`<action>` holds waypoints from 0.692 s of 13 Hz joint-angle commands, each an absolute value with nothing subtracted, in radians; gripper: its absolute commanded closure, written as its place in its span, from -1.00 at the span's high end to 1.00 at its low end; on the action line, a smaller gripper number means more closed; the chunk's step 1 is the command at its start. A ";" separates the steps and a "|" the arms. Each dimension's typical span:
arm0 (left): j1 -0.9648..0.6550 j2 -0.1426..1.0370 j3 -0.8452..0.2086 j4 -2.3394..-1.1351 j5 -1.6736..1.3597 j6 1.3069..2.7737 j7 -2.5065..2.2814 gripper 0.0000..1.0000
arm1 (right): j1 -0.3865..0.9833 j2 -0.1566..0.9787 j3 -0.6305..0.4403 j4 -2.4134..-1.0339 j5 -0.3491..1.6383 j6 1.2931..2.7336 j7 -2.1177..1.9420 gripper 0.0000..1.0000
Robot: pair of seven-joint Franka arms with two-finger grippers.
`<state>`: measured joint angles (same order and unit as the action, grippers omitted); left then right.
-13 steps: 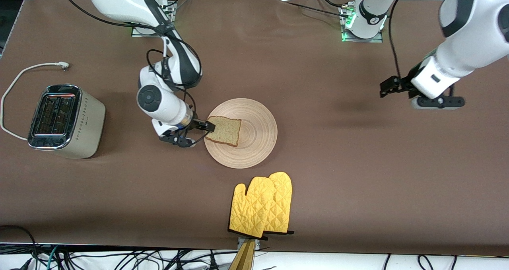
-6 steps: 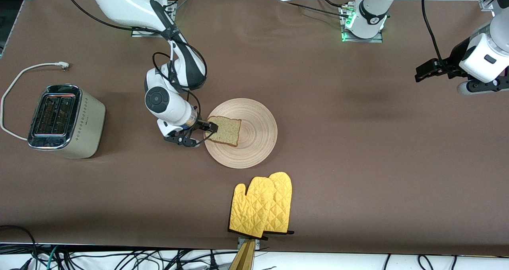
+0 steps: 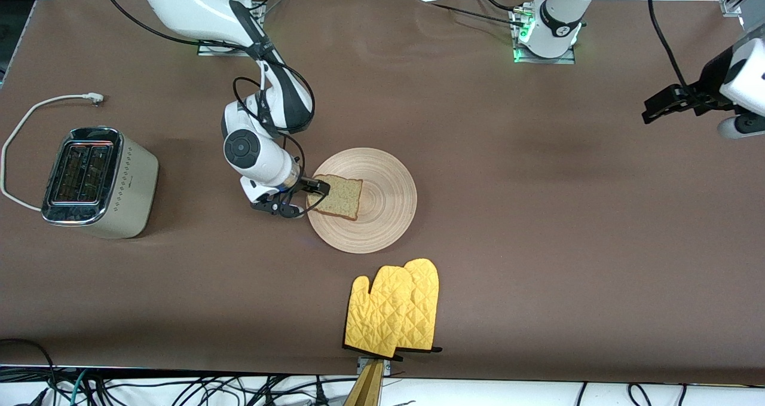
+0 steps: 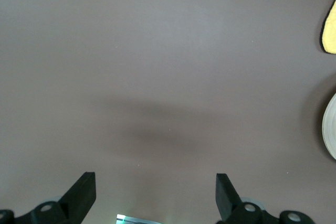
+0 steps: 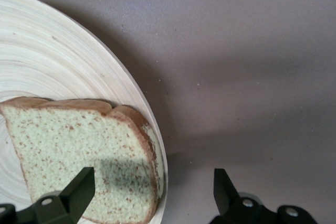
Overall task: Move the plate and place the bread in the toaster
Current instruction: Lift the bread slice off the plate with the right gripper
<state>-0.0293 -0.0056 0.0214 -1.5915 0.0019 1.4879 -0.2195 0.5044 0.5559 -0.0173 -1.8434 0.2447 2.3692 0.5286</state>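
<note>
Table (image 3: 538, 244): brown cloth surface carrying every item below. The plate serves as landmark for all positions.

Left arm: has swung up and away toward its own end of the table over the last second, so the left gripper (image 3: 657, 102) now hangs over bare cloth well apart from the plate, jaws released and holding nothing. It reads as waiting.

Right arm: has crept in toward the plate over the same second. The right gripper (image 3: 303, 198) sits at the plate's rim on the toaster side, jaws spread wide; one finger (image 5: 79, 190) is over the slice's corner, the other past the rim over the cloth. Nothing is grasped yet.

Toaster (image 3: 98, 182): cream, chrome-topped, well apart from the plate toward the right arm's end, slots facing up, white cord (image 3: 24, 125) trailing beside it.

Plate (image 3: 382, 214): light wood, mid-table.

Oven mitts (image 3: 394, 310): yellow pair, nearer the front camera than the plate.

Bread (image 3: 337, 197): lies flat on the plate, toward its toaster-side rim.

Assessment: the plate looks placed; picking up the bread is the step in hand.
</note>
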 commanded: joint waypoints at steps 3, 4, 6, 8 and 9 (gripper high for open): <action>-0.077 0.015 0.049 -1.551 0.002 1.462 -0.225 1.00 | 0.515 0.535 -0.021 -1.864 0.225 2.350 0.540 0.87; -0.075 0.015 0.028 -1.551 0.002 1.463 -0.229 1.00 | 0.515 0.535 -0.021 -1.864 0.225 2.349 0.540 0.43; -0.075 0.015 0.020 -1.552 0.002 1.465 -0.229 1.00 | 0.515 0.535 -0.021 -1.864 0.224 2.349 0.537 -0.15; -0.066 0.017 0.021 -1.551 0.005 1.470 -0.219 1.00 | 0.514 0.535 -0.021 -1.862 0.215 2.336 0.537 -0.17; -0.061 0.017 0.023 -1.551 0.006 1.470 -0.218 1.00 | 0.514 0.535 -0.021 -1.861 0.201 2.332 0.537 -0.23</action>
<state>-0.0710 -0.0020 0.0192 -1.5894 0.0016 1.4873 -0.2251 0.5104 0.5552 -0.0171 -1.8448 0.2344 2.3549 0.5286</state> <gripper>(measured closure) 0.000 0.551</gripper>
